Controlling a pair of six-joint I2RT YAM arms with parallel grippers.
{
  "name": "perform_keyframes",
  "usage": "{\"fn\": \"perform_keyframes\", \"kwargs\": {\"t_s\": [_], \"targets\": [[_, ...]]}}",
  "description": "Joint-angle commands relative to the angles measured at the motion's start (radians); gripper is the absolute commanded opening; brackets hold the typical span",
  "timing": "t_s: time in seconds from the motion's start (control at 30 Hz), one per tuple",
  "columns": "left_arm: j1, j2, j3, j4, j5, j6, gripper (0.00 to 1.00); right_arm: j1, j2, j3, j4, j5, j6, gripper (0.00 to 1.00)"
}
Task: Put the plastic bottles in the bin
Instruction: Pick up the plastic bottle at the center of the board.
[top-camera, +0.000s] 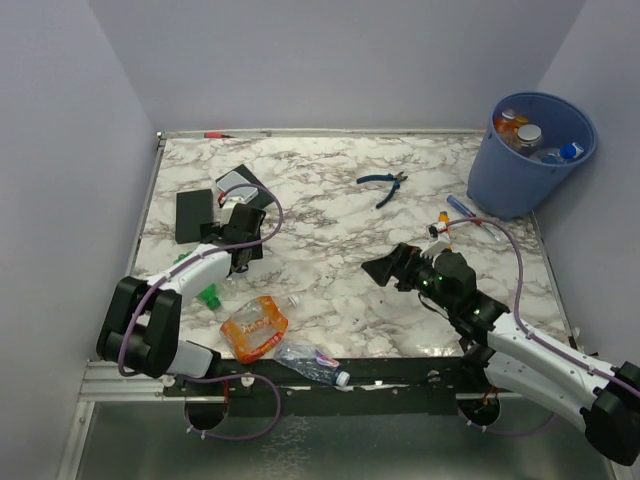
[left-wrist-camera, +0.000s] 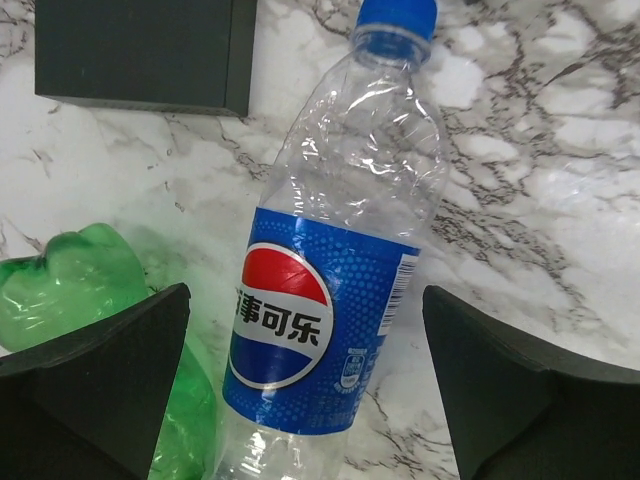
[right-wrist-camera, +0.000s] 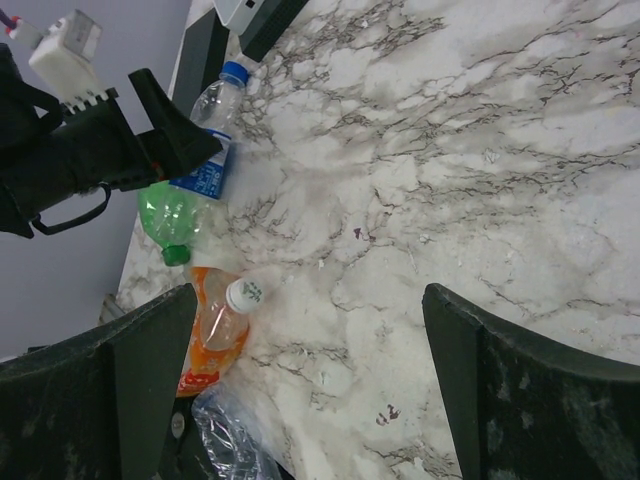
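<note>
On my white marble table (top-camera: 330, 210), the round blue plastic bin (top-camera: 510, 185) sits at the far right with some bottles (top-camera: 528, 135) inside. My left gripper (left-wrist-camera: 305, 335) hangs wide-jawed over a clear blue-labelled plastic bottle (left-wrist-camera: 340, 250), with a green bottle (left-wrist-camera: 80, 280) just beside it. My right gripper (right-wrist-camera: 310, 330) gapes wide and empty.

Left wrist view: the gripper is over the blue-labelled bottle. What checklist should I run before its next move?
1. The left gripper is open: ok.
2. The blue-labelled bottle lies between its fingers: ok.
3. The green bottle is clear of the fingers: not ok, it runs behind one finger.
4. The fingers are low enough to grip: cannot tell.
5. The right gripper is open, apart from the left gripper: ok.
6. The bin is upright, mouth unobstructed: ok.
</note>
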Motion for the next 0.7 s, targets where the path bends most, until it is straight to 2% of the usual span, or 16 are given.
{"fn": "perform_keyframes", "kwargs": {"t_s": [0.0, 0.13, 0.23, 0.33, 0.47, 0.57, 0.67], "targets": [[0.018, 0.077, -0.014, 0.014, -0.013, 0.011, 0.99, 0.003, 0.004, 0.032, -0.027, 0.018, -0.008, 0.99], [0.020, 0.136, 0.008, -0.003, 0.041, 0.010, 0.99, 0.003, 0.010, 0.050, -0.033, 0.016, -0.010, 0.99], [0.020, 0.158, 0.010, -0.003, 0.093, 0.006, 0.94, 0.004, -0.004, 0.039, -0.032, 0.020, -0.003, 0.99], [0.021, 0.165, 0.006, 0.007, 0.137, 0.003, 0.84, 0.004, -0.013, 0.028, -0.035, 0.030, 0.001, 0.99], [0.021, 0.139, 0.003, 0.013, 0.160, 0.001, 0.65, 0.003, -0.014, 0.039, -0.050, 0.036, -0.003, 0.99], [0.019, 0.079, -0.001, 0.014, 0.166, -0.004, 0.52, 0.004, -0.012, 0.072, -0.075, 0.047, -0.014, 0.99], [0.005, -0.026, 0.008, 0.012, 0.135, -0.013, 0.44, 0.003, -0.012, 0.130, -0.129, 0.064, -0.036, 0.99]]}}
